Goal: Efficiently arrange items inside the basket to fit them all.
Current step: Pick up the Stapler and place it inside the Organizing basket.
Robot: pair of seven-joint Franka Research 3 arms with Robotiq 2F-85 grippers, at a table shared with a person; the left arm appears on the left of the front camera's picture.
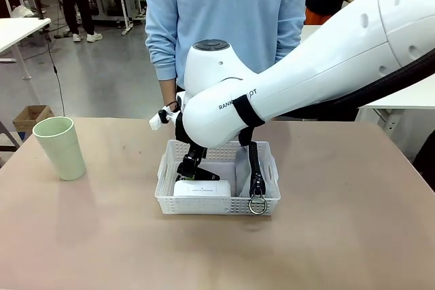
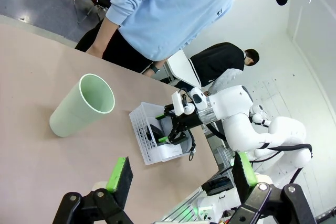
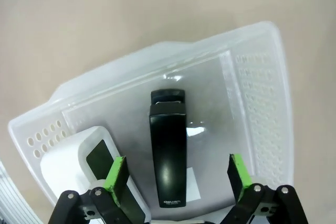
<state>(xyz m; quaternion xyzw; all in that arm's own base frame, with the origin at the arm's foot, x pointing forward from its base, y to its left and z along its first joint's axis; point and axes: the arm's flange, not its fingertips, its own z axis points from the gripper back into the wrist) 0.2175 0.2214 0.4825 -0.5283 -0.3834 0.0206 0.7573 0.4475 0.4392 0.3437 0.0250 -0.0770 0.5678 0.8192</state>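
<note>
White perforated plastic forms the basket (image 1: 217, 204), which sits mid-table. Inside it, a white rounded oblong box (image 1: 202, 189) lies at the near left and a glossy small black object (image 3: 168, 156) lies flat on the floor. The grey pouch (image 1: 255, 168) stands on edge along the right wall, black zipper uppermost, ring at the near wall. The pale green cup (image 1: 60, 147) stands upright, well left of the basket. The right gripper (image 3: 177, 174) has its jaws spread either side of the black object, gripping nothing. The left gripper (image 2: 181, 174) is spread and empty.
</note>
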